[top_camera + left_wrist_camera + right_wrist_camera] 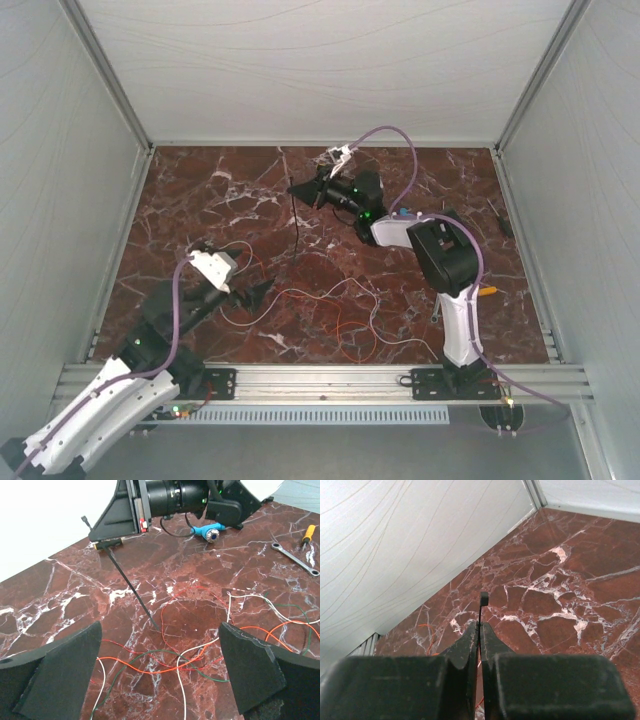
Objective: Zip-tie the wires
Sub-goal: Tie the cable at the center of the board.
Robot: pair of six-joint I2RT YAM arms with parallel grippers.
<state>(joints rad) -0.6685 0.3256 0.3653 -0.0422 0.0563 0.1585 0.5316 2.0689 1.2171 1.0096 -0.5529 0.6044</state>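
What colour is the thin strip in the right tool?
Black; the zip tie shows best in the left wrist view.

My table (200, 200) is dark red marble with white veins. The wires (170, 670) sprawl loose on it toward the near edge. A wrench (295, 559) lies toward the right edge, with a screwdriver (309, 532) just beside it.

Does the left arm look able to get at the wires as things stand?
Probably yes. The left pincer is open, the wires lie loose on the table just ahead of it, and only the zip tie hanging from the shut right pincer comes near that path.
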